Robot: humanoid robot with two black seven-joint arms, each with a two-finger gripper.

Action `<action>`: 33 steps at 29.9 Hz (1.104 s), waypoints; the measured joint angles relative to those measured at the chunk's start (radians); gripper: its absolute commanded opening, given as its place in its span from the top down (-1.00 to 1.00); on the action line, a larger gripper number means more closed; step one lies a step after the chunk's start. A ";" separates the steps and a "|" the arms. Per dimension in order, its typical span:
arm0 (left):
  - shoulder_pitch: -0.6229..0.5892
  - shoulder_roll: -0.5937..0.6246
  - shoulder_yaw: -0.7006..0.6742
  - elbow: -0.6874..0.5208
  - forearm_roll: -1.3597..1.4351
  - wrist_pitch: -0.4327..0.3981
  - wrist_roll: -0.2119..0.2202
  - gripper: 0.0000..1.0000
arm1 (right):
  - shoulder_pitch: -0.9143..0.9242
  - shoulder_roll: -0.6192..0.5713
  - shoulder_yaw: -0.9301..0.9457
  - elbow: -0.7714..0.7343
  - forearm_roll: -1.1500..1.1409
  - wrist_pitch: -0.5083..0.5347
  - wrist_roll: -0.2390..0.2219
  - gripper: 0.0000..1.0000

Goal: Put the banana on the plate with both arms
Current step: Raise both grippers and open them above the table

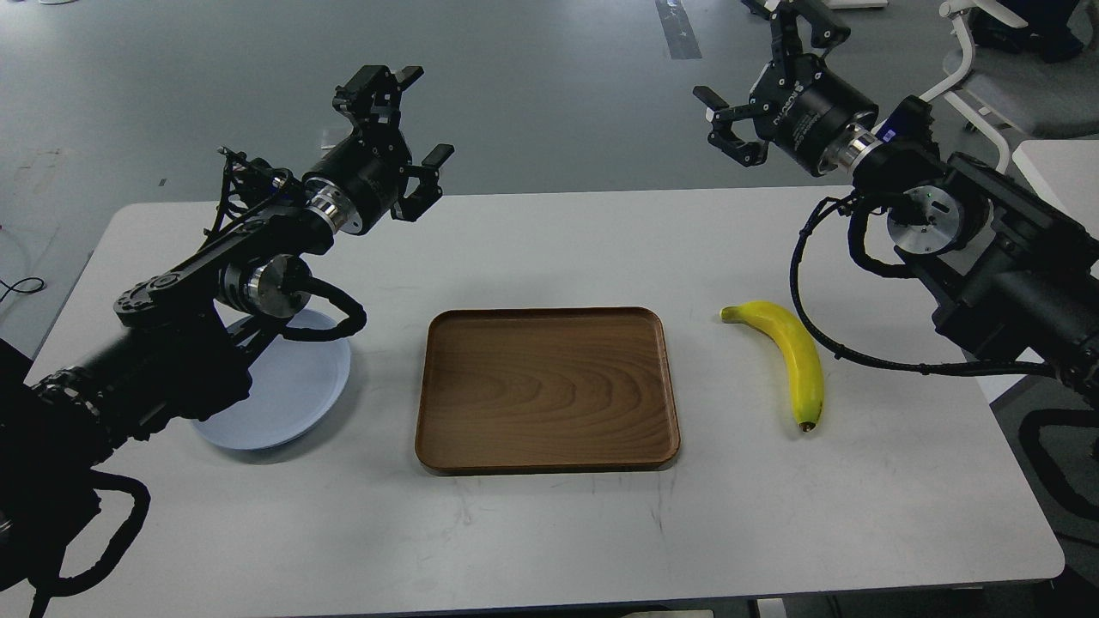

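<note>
A: Banana [791, 358] lies flat on the table [549, 532], right of centre in the frame, clear of everything.

B: Which way is it pointing?

A: Long axis runs from upper left down to lower right. Stem end at the upper left, dark tip at the lower right, the curve bulging toward the right edge.

B: And the plate [296, 395]?

A: Far left of the frame, half hidden under the left arm. A tray [547, 390] sits between plate and banana, nothing in it.

B: Grippers?

A: Left gripper [416, 129] is up in the upper left, fingers spread, holding nothing. Right gripper [755, 77] sits high in the upper right, well above the banana, fingers splayed too, nothing held.
</note>
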 measured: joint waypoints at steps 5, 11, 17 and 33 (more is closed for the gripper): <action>0.015 0.004 -0.001 -0.008 0.007 -0.027 -0.008 -0.96 | -0.008 0.009 0.006 -0.030 -0.002 0.002 0.000 -1.00; 0.023 0.002 -0.002 0.000 0.000 -0.029 -0.017 -0.96 | -0.017 0.002 0.017 -0.035 -0.002 0.003 0.006 -1.00; 0.025 -0.001 -0.002 0.001 -0.001 -0.030 -0.018 -0.96 | -0.024 -0.002 0.018 -0.032 -0.002 0.003 0.009 -1.00; 0.026 0.004 0.000 0.001 0.001 -0.029 -0.018 -0.96 | -0.033 -0.009 0.017 -0.026 -0.001 0.003 0.010 -1.00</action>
